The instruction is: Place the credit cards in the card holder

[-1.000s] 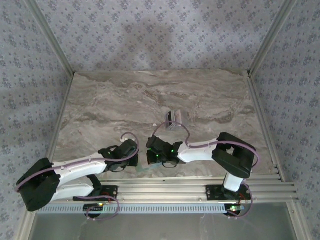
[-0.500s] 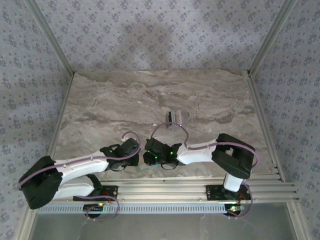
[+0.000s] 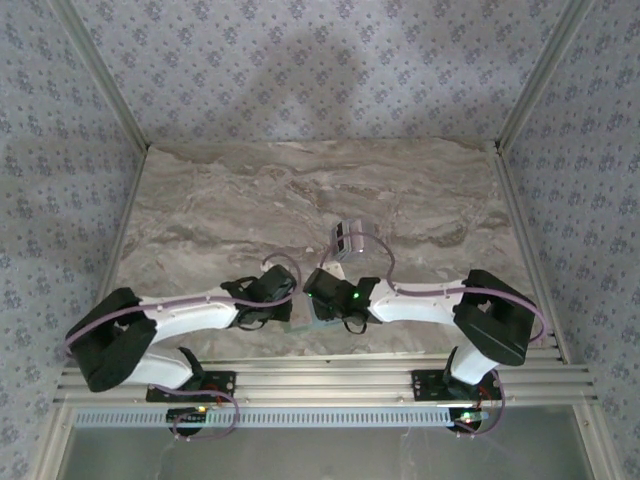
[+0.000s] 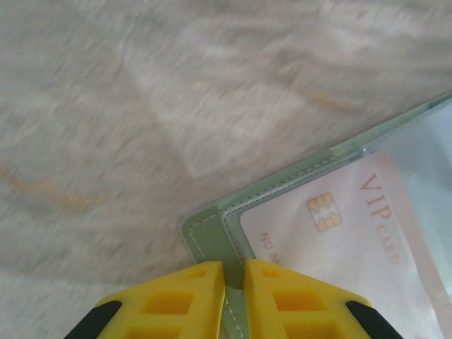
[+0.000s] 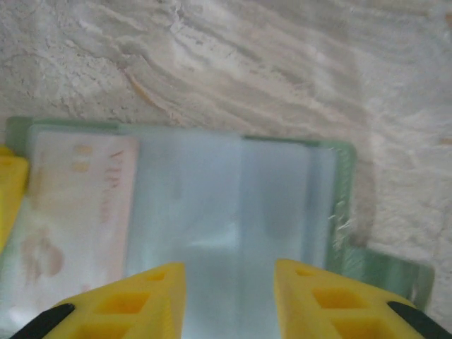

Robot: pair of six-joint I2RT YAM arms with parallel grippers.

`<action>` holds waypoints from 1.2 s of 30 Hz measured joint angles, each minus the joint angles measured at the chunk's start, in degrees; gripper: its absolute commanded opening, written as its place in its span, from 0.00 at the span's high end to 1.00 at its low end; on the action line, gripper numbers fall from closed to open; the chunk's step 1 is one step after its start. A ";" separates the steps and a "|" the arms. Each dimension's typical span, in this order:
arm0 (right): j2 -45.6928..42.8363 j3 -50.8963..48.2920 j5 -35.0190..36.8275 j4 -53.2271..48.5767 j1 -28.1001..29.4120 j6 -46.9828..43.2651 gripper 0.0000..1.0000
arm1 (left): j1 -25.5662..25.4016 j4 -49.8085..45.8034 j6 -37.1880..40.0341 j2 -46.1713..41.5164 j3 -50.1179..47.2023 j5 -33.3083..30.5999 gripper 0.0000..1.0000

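The sage-green card holder (image 4: 212, 236) lies open on the marble near the table's front edge (image 3: 302, 327). My left gripper (image 4: 234, 275) is shut on its corner edge, yellow fingers pinching the green panel. A pinkish-white VIP card (image 4: 353, 226) with a chip sits under the clear pocket. My right gripper (image 5: 229, 282) is open just above the holder (image 5: 344, 205), its fingers apart over a pale blue-grey area; whether there is a card in the pocket there is unclear. More credit cards (image 3: 347, 238) lie stacked farther back at mid-table.
Both arms meet low at the front centre of the marble table (image 3: 200, 220). Aluminium rails (image 3: 320, 375) run along the near edge. Patterned walls enclose the table on three sides.
The right gripper has opened from shut. Both arms have shifted right and a little away from the front edge, the holder moving with them.
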 measured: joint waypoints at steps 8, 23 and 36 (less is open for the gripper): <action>1.46 3.45 2.12 -2.34 -2.29 -4.33 0.58 | 0.72 3.93 1.81 3.69 2.38 -0.48 0.83; 9.25 7.89 2.56 -3.72 -5.73 -8.94 0.60 | 1.57 3.56 2.47 2.95 1.75 -0.68 0.82; 10.54 8.33 4.37 -1.38 -5.51 -8.24 0.87 | 1.68 4.07 2.43 2.91 1.14 -0.66 0.82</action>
